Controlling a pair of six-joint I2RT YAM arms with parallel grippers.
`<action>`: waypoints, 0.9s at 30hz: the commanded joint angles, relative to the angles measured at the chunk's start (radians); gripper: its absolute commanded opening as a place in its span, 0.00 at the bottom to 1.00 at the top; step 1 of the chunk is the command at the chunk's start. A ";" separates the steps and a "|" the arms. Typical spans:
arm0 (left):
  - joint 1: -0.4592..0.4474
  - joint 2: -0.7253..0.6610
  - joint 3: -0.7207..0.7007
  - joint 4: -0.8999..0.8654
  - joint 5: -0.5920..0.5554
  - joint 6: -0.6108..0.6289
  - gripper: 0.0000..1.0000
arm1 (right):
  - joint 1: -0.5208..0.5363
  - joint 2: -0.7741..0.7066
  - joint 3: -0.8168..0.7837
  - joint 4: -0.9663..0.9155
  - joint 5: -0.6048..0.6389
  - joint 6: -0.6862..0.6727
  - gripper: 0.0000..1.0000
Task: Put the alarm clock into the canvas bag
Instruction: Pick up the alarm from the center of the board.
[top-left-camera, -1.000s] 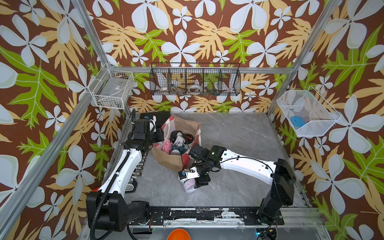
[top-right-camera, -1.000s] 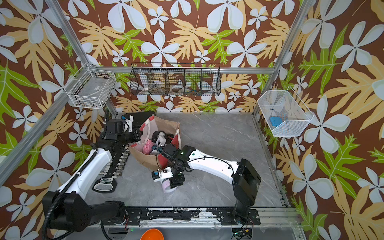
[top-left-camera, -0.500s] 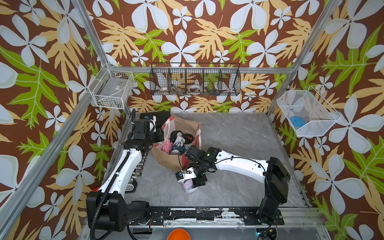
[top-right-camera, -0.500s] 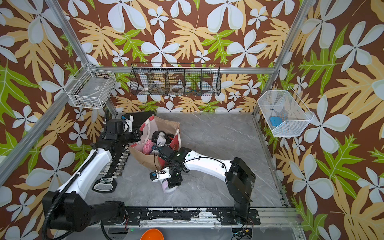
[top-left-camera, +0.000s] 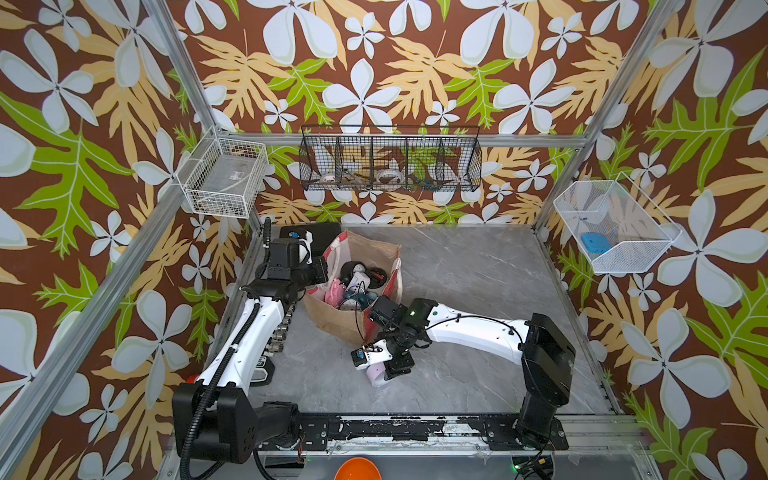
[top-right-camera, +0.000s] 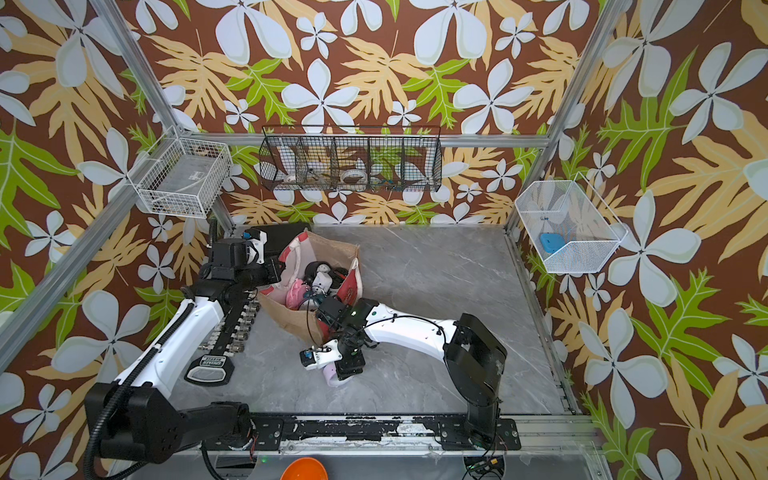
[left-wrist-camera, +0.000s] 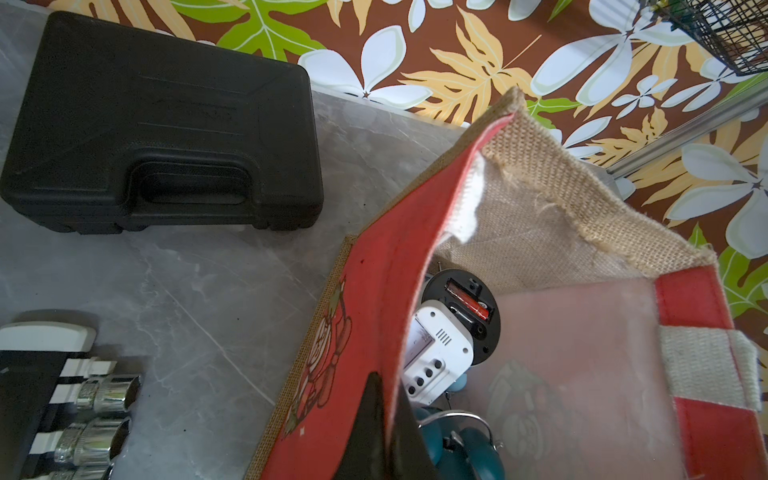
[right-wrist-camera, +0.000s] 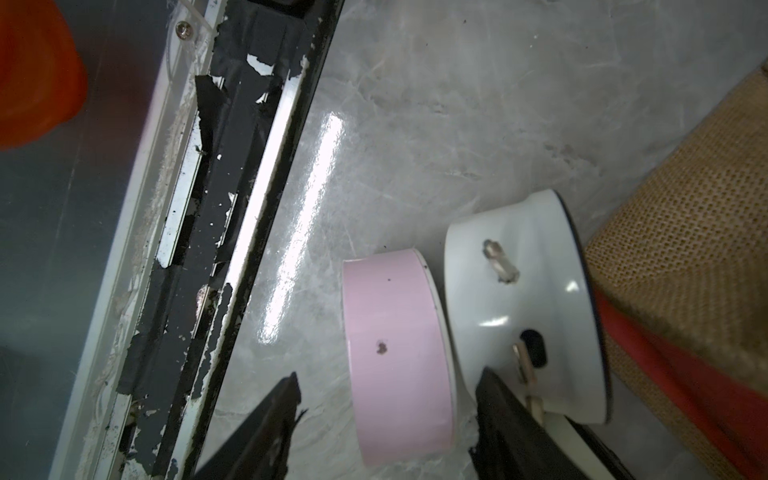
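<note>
The canvas bag stands open at the table's back left, with red panels and burlap sides. My left gripper is shut on the rim of its red panel. A round pink-and-white alarm clock lies on the table just in front of the bag's near corner. My right gripper is low over it and open. One finger stands clear of the pink band, the other is against the white back.
Inside the bag lie a white digital device, a black round clock and a teal twin-bell clock. A black plastic case and a socket rail sit to the bag's left. The taped front rail runs close by.
My right arm has shifted a little to the left, its gripper staying low around the clock on the table. The left arm and the bag have not moved.
</note>
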 joint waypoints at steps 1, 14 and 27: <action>0.001 -0.006 0.000 0.022 0.006 0.007 0.00 | 0.001 -0.011 0.003 -0.014 0.006 0.007 0.68; 0.001 -0.005 -0.001 0.023 0.006 0.008 0.00 | 0.003 0.018 -0.017 -0.008 -0.013 0.011 0.63; 0.001 -0.001 0.000 0.022 0.004 0.007 0.00 | 0.020 0.077 -0.042 0.057 -0.026 0.016 0.63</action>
